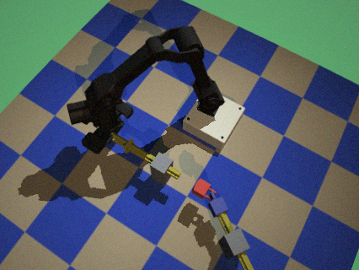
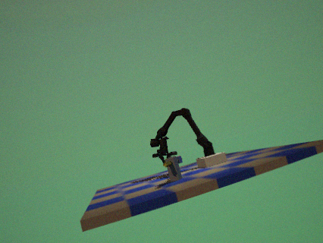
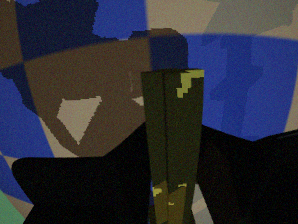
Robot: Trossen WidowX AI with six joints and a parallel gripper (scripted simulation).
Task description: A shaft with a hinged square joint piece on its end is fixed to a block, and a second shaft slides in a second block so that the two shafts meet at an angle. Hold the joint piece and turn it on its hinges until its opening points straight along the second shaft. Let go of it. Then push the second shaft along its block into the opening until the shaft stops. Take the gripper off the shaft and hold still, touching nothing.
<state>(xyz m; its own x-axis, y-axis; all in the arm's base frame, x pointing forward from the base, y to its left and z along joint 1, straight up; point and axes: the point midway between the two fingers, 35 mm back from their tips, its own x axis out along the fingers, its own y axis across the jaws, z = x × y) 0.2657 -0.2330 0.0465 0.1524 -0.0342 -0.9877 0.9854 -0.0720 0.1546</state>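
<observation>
My gripper (image 1: 112, 133) (image 2: 164, 157) (image 3: 164, 125) is shut on the outer end of the second shaft, outside its collar. That yellow second shaft (image 1: 141, 153) (image 3: 172, 110) runs through its grey block (image 1: 161, 164), and its inner tip sticks out on the far side. The red joint piece (image 1: 201, 188) stands apart from that tip, roughly in line with it, with a gap between them. Its opening cannot be seen clearly. Its prongs meet the blue fork (image 1: 218, 206) on the first shaft (image 1: 225, 223), which is fixed in the other grey block (image 1: 235, 242).
The white base box (image 1: 229, 118) (image 2: 212, 160) of the arm stands behind the second shaft's block. The arm arches from it over to the shaft's outer end. The blue and tan checkered table (image 1: 168, 219) (image 2: 152, 203) lies under everything, with the arm's shadow beside the shaft.
</observation>
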